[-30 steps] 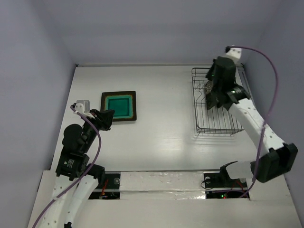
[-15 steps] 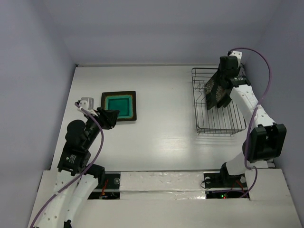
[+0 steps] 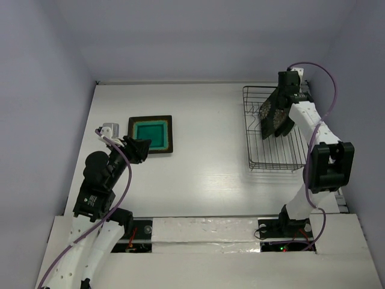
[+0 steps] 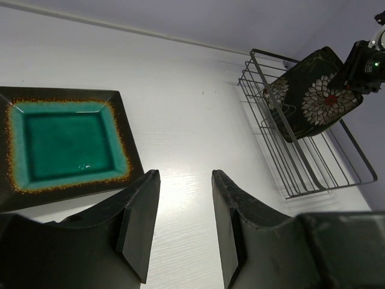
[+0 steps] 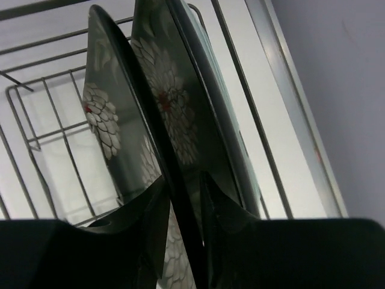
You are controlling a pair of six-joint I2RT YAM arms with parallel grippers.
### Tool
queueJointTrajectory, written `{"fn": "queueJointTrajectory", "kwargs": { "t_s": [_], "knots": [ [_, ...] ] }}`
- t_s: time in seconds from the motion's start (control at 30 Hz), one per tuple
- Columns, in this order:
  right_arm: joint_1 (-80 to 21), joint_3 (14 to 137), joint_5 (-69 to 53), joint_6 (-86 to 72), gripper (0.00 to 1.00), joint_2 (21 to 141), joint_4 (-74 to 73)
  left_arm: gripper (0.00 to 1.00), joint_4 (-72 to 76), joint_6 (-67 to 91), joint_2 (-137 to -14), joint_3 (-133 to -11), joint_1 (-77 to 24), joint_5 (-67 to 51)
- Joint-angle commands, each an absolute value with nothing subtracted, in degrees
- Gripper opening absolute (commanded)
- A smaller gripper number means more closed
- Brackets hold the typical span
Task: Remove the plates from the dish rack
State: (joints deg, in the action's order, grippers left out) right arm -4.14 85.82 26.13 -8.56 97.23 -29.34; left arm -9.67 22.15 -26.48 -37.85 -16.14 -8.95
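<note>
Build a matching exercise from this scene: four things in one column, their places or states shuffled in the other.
1 teal plate
2 flowered plates
3 left gripper
4 right gripper

a closed on one plate's rim
b flat on the table
c open, empty
d standing on edge in the rack

Pairs: 1-b, 2-d, 3-c, 4-a

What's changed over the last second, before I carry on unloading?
The right pincer closed on the rim of a flowered plate standing in the dish rack, its arm folding in closer. The left pincer stayed open, empty. The teal plate and the dish rack stayed put.
</note>
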Motion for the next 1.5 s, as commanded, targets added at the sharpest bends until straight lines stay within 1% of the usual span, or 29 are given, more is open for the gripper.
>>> {"fn": "queueJointTrajectory", "kwargs": {
  "t_s": [0.0,0.03,0.07,0.13,0.17,0.23,0.27,0.3,0.53,0.8,0.87,1.0,1.07,1.2,1.23,1.27,1.3,1.33,1.37,1.4,1.47],
  "knots": [
    [-4.04,87.98,24.35,-7.47,0.29,96.86,-27.42,0.37,-7.03,21.53,-26.46,-37.35,-16.44,-8.7],
    [-4.04,88.07,24.43,-7.04,0.27,96.59,-27.33,0.37,-7.03,21.62,-26.37,-37.27,-15.91,-8.7],
    [-4.04,88.07,24.78,-6.86,0.22,95.9,-27.25,0.37,-7.03,21.62,-26.28,-37.27,-15.91,-8.7],
    [-4.04,88.15,25.05,-6.07,0.16,94.93,-26.81,0.37,-6.94,21.62,-26.37,-37.27,-15.91,-8.7],
    [-4.04,88.15,25.57,-5.8,0.09,94.31,-26.63,0.37,-6.94,21.62,-26.37,-37.27,-15.91,-8.79],
    [-4.04,88.15,25.75,-5.19,0.06,92.38,-26.02,0.37,-6.86,21.71,-26.54,-37.26,-15.91,-8.88],
    [-4.04,88.15,25.66,-4.84,0.02,91.68,-25.84,0.37,-6.77,21.71,-26.63,-37.18,-15.91,-9.05],
    [-4.04,88.33,25.58,-4.66,0.0,90.89,-25.67,0.37,-6.77,21.71,-26.63,-37.26,-15.39,-9.14],
    [-4.04,88.86,24.52,-4.74,0.0,84.12,-25.4,0.37,-6.59,21.71,-26.81,-37.18,-15.38,-9.58],
    [-4.04,89.48,16.27,-9.4,0.0,76.13,-24.09,0.37,-6.68,21.8,-26.37,-37.26,-15.38,-9.76],
    [-4.66,87.99,10.13,-12.03,0.0,74.1,-20.67,0.37,-6.68,21.71,-26.19,-37.26,-15.38,-9.84],
    [-9.82,80.01,-0.5,-17.92,0.0,70.84,-9.87,0.37,-6.68,21.71,-25.66,-37.26,-15.38,-9.67],
    [-12.38,77.44,-6.56,-22.66,0.0,71.98,-2.31,0.37,-6.68,21.71,-25.4,-37.27,-14.85,-9.67],
    [-20.29,73.92,-9.75,-29.95,0.0,77.42,10.78,0.37,-6.59,21.71,-25.49,-37.26,-14.85,-9.75],
    [-22.48,73.57,-10.45,-32.06,0.0,78.91,16.55,0.37,-6.68,21.71,-25.58,-37.27,-14.85,-9.76],
    [-23.37,72.96,-12.81,-36.17,0.0,82.23,19.48,0.37,-6.68,21.8,-25.4,-37.18,-14.33,-9.76],
    [-24.16,72.78,-14.14,-38.56,0.0,84.27,22.64,0.37,-6.68,21.71,-25.49,-37.18,-14.33,-9.67],
    [-24.87,72.69,-15.46,-43.2,0.0,86.2,29.38,0.37,-6.68,21.8,-25.31,-37.18,-14.33,-9.67],
    [-26.53,73.03,-17.03,-45.07,0.0,88.31,32.14,0.37,-6.68,21.71,-25.23,-37.18,-14.33,-9.67],
    [-27.41,73.56,-16.88,-46.39,0.0,92.59,34.52,0.37,-6.59,21.71,-25.22,-37.18,-14.33,-9.75],
    [-30.04,76.79,-16.7,-48.16,0.0,96.83,36.64,0.37,-6.59,21.8,-25.05,-37.18,-14.33,-9.67]
  ]
}}
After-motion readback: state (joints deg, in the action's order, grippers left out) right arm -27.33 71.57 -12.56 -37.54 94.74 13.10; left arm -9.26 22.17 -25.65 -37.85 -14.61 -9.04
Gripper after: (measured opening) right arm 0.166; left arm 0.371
